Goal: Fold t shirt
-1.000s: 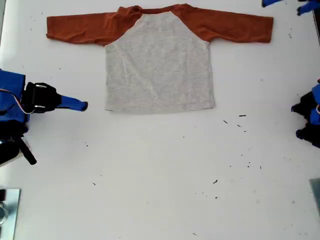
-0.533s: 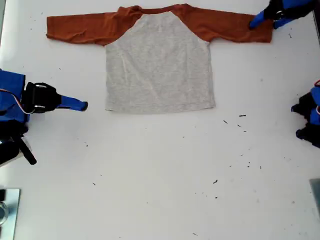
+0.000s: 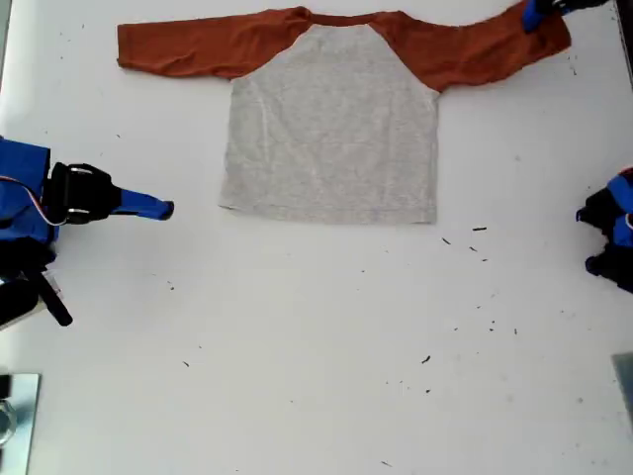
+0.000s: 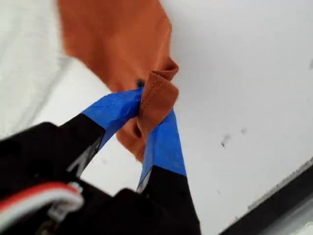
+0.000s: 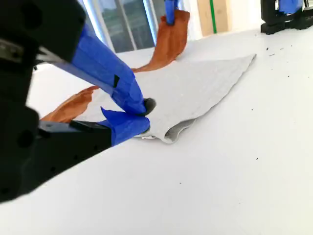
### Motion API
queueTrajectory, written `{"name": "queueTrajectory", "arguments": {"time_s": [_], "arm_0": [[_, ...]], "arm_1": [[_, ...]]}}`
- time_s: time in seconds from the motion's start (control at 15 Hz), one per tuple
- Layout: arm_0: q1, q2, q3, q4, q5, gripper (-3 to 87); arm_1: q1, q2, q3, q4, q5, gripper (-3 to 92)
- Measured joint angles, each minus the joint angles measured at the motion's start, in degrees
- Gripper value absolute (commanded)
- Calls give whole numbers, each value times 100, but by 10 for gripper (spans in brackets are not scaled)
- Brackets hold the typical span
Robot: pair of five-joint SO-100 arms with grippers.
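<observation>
The t shirt (image 3: 331,129) lies flat and plain side up on the white table, grey body in the middle and rust-orange sleeves spread to both sides. At the exterior view's top right, my first gripper (image 3: 536,14) is shut on the cuff of one sleeve, which is pulled up slightly. The first wrist view shows that orange cuff (image 4: 156,95) bunched between the blue fingers of my first gripper (image 4: 149,105). My second gripper (image 3: 163,209) rests at the exterior view's left, shut and holding nothing, a short gap from the shirt's hem corner (image 5: 168,134).
Black and blue arm parts (image 3: 608,237) stand at the exterior view's right edge. A metal piece (image 3: 15,416) sits at that view's lower left corner. Small dark specks (image 3: 480,230) dot the table. The table's dark edge (image 4: 279,196) runs close to the held cuff.
My first gripper came in from the exterior view's top right, closed on the sleeve cuff and dragged the whole shirt toward that view's right. My second gripper has not moved.
</observation>
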Motion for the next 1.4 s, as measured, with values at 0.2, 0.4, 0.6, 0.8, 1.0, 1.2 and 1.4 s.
{"name": "queueTrajectory", "arguments": {"time_s": [0.2, 0.4, 0.6, 0.8, 1.0, 1.2, 1.4], "arm_0": [[0, 0, 0, 0, 0, -2], [0, 0, 0, 0, 0, -2], [0, 0, 0, 0, 0, 1], [0, 0, 0, 0, 0, 8], [-237, 0, 0, 0, 0, -3], [-352, 0, 0, 0, -475, -4], [-308, -448, -422, 26, -1661, -4]], "arm_1": [[-2074, 360, -185, 88, 896, 53], [-4386, -62, -343, -1028, 2215, 325], [-5273, -633, -1310, -1266, 2900, 289], [-4526, 940, 70, -967, 3190, 189], [-3472, 4623, 3867, -993, 3252, 80], [-3331, 7928, 6987, -404, 3823, 38], [-3507, 8807, 8068, -316, 4104, 37]]}}
